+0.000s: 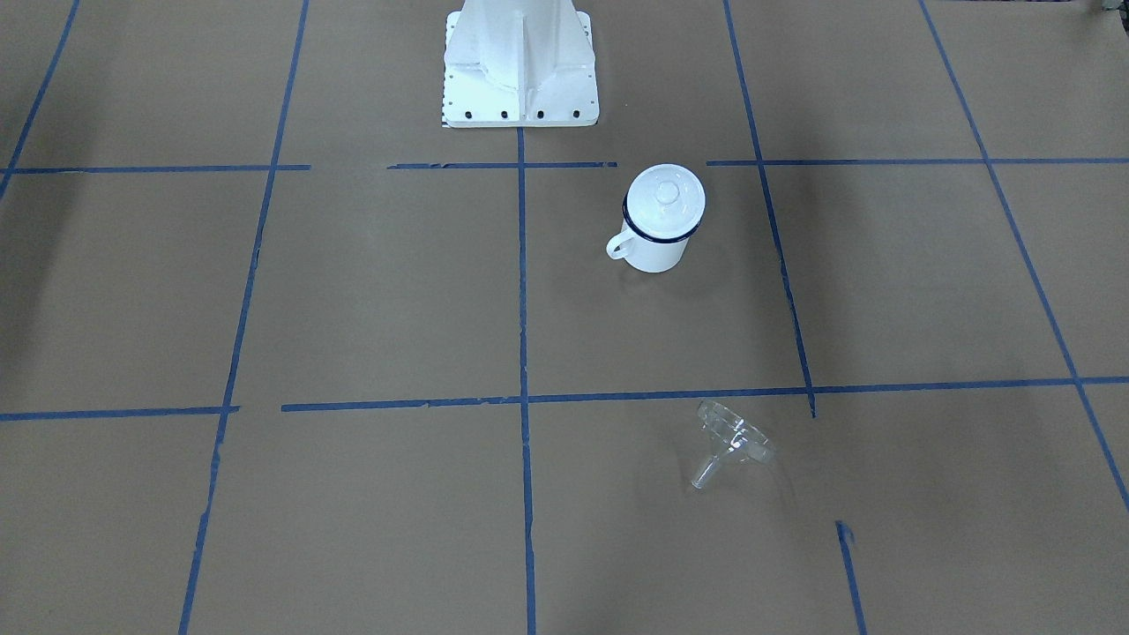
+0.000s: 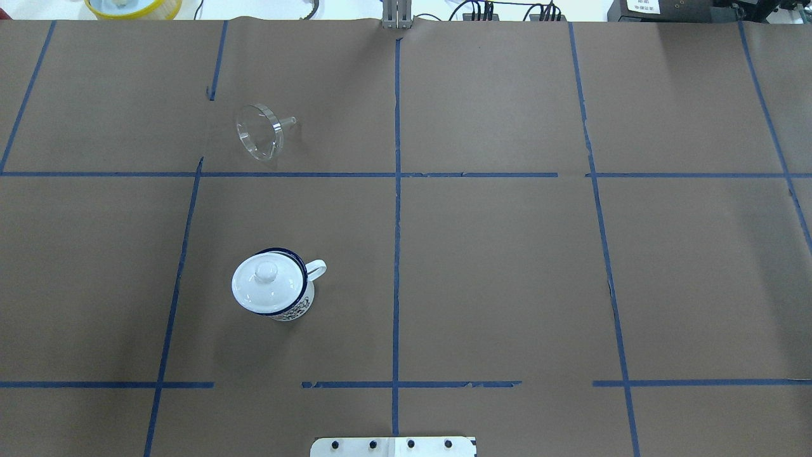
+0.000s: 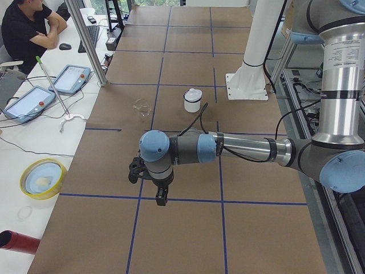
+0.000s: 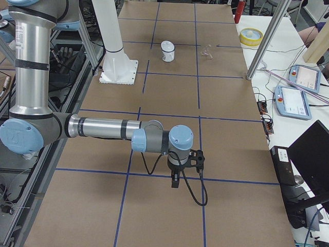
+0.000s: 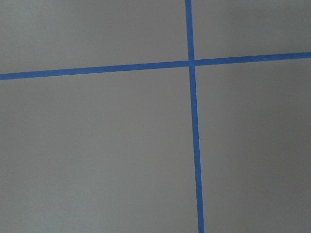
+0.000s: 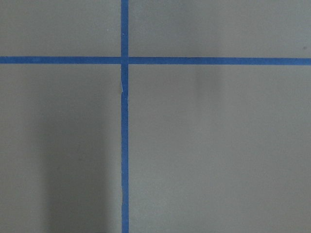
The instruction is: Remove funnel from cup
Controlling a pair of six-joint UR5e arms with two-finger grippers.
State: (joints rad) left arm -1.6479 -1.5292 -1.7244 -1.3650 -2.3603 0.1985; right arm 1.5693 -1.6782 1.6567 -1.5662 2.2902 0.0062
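Observation:
The clear funnel (image 1: 732, 445) lies on its side on the brown paper, outside the cup and well apart from it; it also shows in the overhead view (image 2: 260, 132). The white cup (image 1: 657, 247) with a dark blue rim stands upright (image 2: 298, 308) with a round white knobbed lid (image 2: 266, 282) on top. My left gripper (image 3: 161, 197) hangs over the table's end, far from both. My right gripper (image 4: 175, 181) hangs over the opposite end. Both show only in the side views; the right one is open, but I cannot tell whether the left one is open or shut. The wrist views show only paper and blue tape.
The robot's white base (image 1: 520, 62) stands at the table's robot-side edge. A yellow bowl (image 3: 41, 178), tablets (image 3: 25, 103) and a seated operator (image 3: 28, 28) are at the white side bench beyond the table. Blue tape lines grid the paper.

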